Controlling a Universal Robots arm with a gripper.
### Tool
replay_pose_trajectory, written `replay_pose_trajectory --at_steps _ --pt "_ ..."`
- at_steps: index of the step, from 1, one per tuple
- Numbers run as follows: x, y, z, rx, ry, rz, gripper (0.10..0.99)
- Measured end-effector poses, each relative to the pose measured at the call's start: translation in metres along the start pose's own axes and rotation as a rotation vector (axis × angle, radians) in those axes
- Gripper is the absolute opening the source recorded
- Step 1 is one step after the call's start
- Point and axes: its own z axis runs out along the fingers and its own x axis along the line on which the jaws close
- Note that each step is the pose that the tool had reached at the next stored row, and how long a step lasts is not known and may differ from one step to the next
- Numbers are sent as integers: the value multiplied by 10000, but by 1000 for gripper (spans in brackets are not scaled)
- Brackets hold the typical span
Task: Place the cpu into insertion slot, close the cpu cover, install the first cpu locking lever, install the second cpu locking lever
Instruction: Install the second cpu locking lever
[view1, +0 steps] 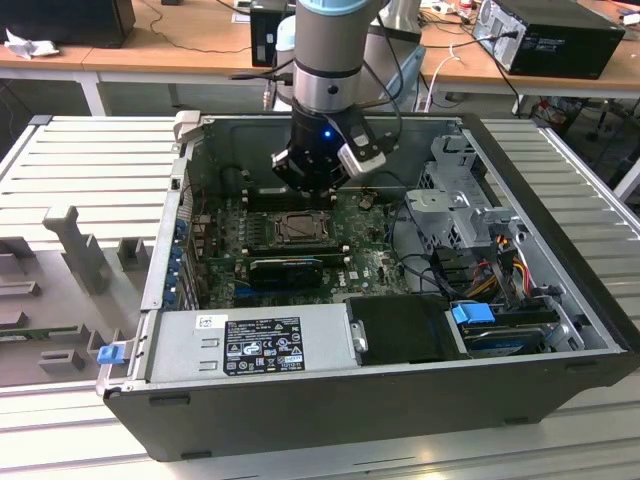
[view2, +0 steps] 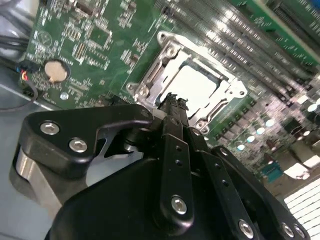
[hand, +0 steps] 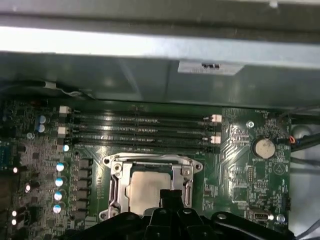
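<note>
So in the exterior view, from the exterior view's left: ribbed grey work table (view1: 90, 160), then the open PC case (view1: 330, 400) lying on its side with the power supply (view1: 255, 345) along the near edge. My gripper (view1: 312, 188) hangs over the green motherboard (view1: 360, 262), just behind the insertion slot (view1: 298, 228), and the drive cage (view1: 462, 195) sits off to the exterior view's right.

In the first wrist view the cpu (hand: 145, 189) is sitting in the slot, pale top showing through the window of the cpu cover (hand: 116, 181), which lies flat around it. RAM slots (hand: 140, 131) run just past it, coin battery (hand: 263, 148) off to the side.

In the second wrist view my fingers (view2: 172, 132) look pressed together, holding nothing, tips right at the cover's edge.
</note>
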Motion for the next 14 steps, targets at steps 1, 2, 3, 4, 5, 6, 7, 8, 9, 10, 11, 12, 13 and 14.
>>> replay_pose_trajectory --at_steps 1,2,3,4,5,6,7,8,9,10,11,12,13,14 --pt "1 -32 -1 -2 0 0 106" --pt "5 -101 -4 -6 0 0 106" --pt "8 -168 -5 -15 -1 1 106" --pt "11 -220 -7 -19 9 0 106" --pt "13 -259 -7 -33 33 1 106" --pt "14 -279 -7 -60 57 2 106" --pt "15 -298 -7 -163 89 4 106" --pt "16 -308 -8 -293 112 6 106" --pt "16 -319 -8 -561 140 6 106" --pt "16 -329 -9 -754 154 5 106" --pt "17 -345 -9 -891 162 4 106" --pt "19 -384 -5 -983 168 3 106" --pt "20 -412 -3 -1000 171 3 106" --pt "22 -441 -1 -1012 172 3 106"
